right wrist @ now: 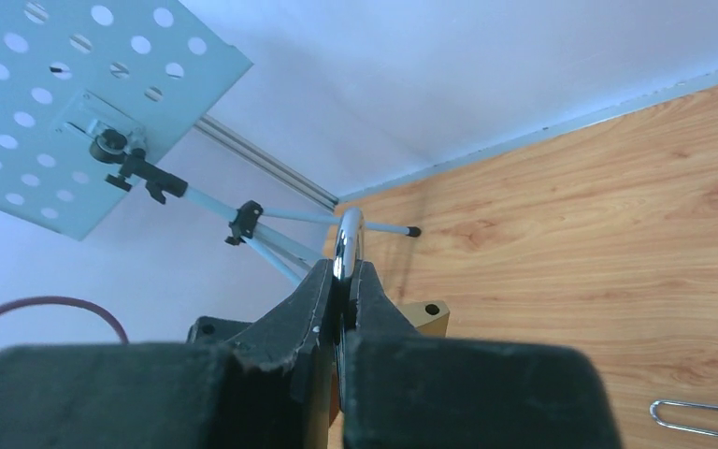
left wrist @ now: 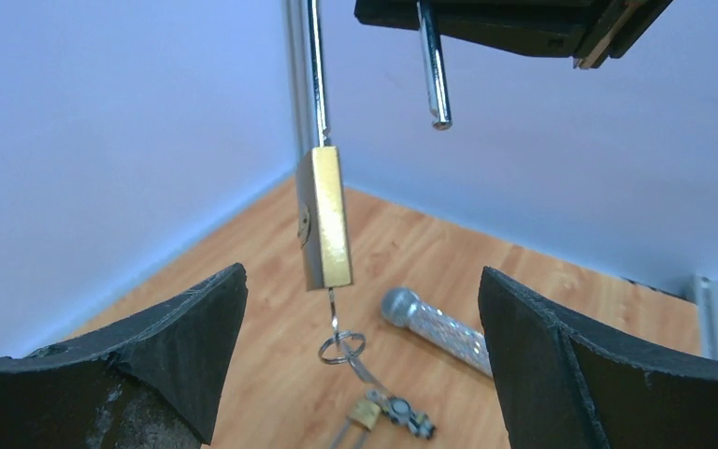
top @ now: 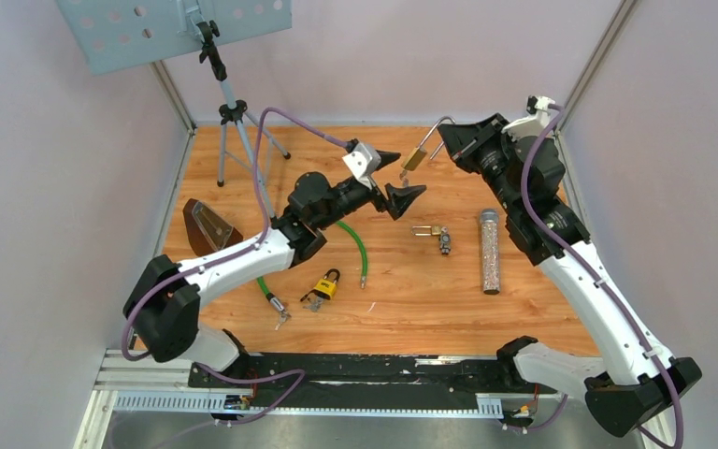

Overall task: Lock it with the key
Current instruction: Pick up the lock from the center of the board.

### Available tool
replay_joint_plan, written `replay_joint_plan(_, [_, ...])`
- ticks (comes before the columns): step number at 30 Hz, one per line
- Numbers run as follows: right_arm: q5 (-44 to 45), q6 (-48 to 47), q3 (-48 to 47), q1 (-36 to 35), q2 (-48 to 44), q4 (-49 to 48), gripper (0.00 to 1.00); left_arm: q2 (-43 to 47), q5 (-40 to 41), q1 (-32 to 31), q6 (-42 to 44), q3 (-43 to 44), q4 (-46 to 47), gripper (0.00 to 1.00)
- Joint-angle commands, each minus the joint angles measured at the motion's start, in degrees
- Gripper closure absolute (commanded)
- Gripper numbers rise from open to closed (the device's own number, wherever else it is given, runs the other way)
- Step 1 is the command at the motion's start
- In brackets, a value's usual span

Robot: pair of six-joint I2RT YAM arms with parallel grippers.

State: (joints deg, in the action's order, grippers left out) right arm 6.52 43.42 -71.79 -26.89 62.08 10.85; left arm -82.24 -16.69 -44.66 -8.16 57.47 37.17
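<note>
Wooden counter [top: 430,309] enclosed by pale walls, viewed from above, with both arms raised over its far half. A perforated panel [top: 150,28] is carried on a tripod [top: 234,122] at the far left corner. The right gripper [top: 444,140] is seen clamped tight on the steel shackle [right wrist: 348,238] of a brass padlock [top: 415,157], which is thereby held in the air above the counter, body hanging downward. In the left wrist view the shackle is shown open: its long leg is seated in the body, while its short free end is left clear of the body, above and to the side. The left gripper [top: 402,178] is held spread wide and has hold of nothing; it is placed just beside the hanging padlock, and in its own view its two black fingers [left wrist: 196,346] are seen on either side of the body and lower than it, apart from it. On the counter below, a glitter-filled tube [top: 490,251] is laid lengthwise near the right arm, a green cable [top: 355,245] is trailed under the left arm, and a brown wedge [top: 208,227] is set at the left edge. A yellow padlock [top: 326,283] is placed near the front, and a second brass padlock [top: 427,230] with attached keys is laid between the cable and the tube. A thin key [left wrist: 334,304] is seen protruding from the underside of the held padlock, with a small key ring [left wrist: 341,346] hung from it.
</note>
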Motion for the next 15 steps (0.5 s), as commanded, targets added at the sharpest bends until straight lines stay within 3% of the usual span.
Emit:
replay_joint_plan(1, [0.22, 5.44, -5.8, -0.44, -0.03, -7.17, 1.0, -2.84, 13.18, -3.1, 7.9, 2.36, 15.63, 0.01])
replay_joint_plan(9, [-1.39, 7.27, -8.19, -0.44, 1.61, -7.69, 1.0, -6.74, 16.55, -3.5, 7.47, 2.71, 26.61, 0.13])
replay_joint_plan(15, [-1.86, 6.59, -9.18, -0.44, 2.12, -7.34, 1.0, -7.01, 16.37, -3.5, 7.7, 2.28, 29.47, 0.14])
